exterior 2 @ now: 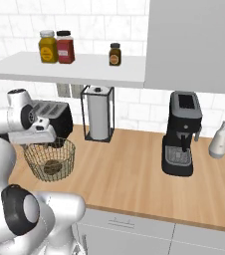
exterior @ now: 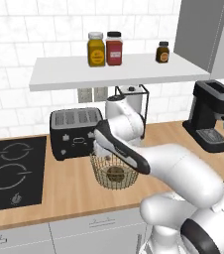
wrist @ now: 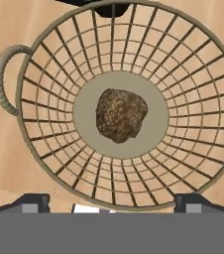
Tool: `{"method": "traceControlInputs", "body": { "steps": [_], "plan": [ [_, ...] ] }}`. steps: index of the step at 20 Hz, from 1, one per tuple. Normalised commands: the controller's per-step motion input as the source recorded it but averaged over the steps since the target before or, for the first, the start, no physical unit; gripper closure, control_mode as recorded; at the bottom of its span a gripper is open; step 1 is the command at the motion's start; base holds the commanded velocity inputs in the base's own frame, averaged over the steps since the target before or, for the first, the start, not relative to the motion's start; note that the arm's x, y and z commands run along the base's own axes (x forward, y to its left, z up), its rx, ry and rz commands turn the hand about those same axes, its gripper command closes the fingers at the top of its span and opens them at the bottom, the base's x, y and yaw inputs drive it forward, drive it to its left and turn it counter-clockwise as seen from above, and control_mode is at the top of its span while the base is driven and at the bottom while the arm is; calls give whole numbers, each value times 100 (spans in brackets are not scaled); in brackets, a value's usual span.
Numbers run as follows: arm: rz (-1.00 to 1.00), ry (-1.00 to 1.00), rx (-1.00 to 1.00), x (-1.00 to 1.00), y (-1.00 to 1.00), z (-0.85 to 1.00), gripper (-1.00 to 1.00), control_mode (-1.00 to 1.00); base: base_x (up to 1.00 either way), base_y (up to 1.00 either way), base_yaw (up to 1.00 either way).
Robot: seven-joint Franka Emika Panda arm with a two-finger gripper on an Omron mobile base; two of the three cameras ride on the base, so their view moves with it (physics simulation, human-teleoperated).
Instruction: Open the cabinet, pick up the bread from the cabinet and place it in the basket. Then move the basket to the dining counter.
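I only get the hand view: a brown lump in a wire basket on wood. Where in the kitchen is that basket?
Observer: The basket stands on a wooden counter, just in front of a black toaster.
Operator: What else is on that counter?
Observer: A black hob is set into it, left of the toaster.
Operator: Anything overhead?
Observer: A white shelf carrying three jars.
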Motion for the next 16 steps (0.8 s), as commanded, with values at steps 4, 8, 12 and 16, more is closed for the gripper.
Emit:
{"method": "traceControlInputs", "body": {
  "steps": [4,8,12,16],
  "plan": [
    [9,-2,-17,-93,64,0,-100,-100,0,0,0],
    [7,-1,-24,-16,25,-13,-100,-100,0,0,0],
    [2,0,-27,42,0,-18,-100,-100,0,0,0],
    [3,4,-24,44,0,-46,-100,-100,0,0,0]
  ]
}}
